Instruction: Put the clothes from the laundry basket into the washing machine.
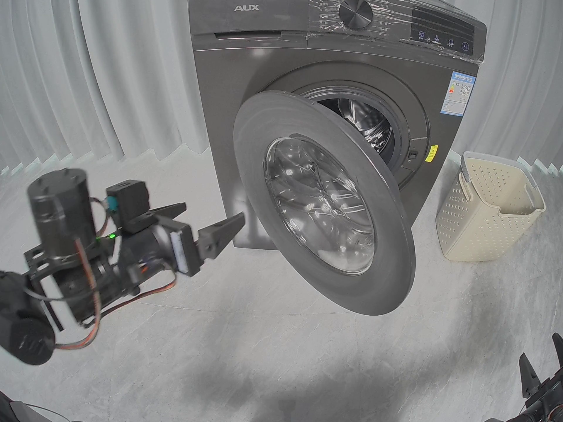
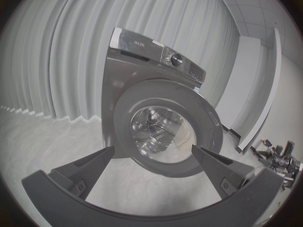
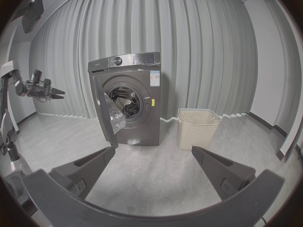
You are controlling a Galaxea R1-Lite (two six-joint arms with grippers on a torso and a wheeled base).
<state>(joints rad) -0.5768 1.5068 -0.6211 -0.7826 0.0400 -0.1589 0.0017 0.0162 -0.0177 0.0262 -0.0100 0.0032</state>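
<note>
- Presently, the left gripper (image 1: 214, 212) is held off the floor in front of the washing machine door (image 1: 328, 206). Its fingers are spread wide and grasp nothing.
- The tip of its nearer finger is well short of the door rim.
- In the left wrist view, the door's glass porthole sits framed between the two spread fingers.
- The right gripper (image 3: 152, 147) is low and well back from the machine. It is likewise released, with fingers apart and nothing between them.
- The door stands swung open toward the robot's left, leaving the drum opening exposed.
- The washing machine (image 1: 234, 89) is a grey front-loader standing upright against a pale pleated curtain (image 1: 88, 60).
- The clothes (image 3: 131, 109) appear as a dark bundle lying inside the drum, low in the opening.
- The laundry basket (image 1: 487, 212) is cream and perforated. It stands upright on the floor (image 1: 264, 347) just beside the machine, on the robot's right.
</note>
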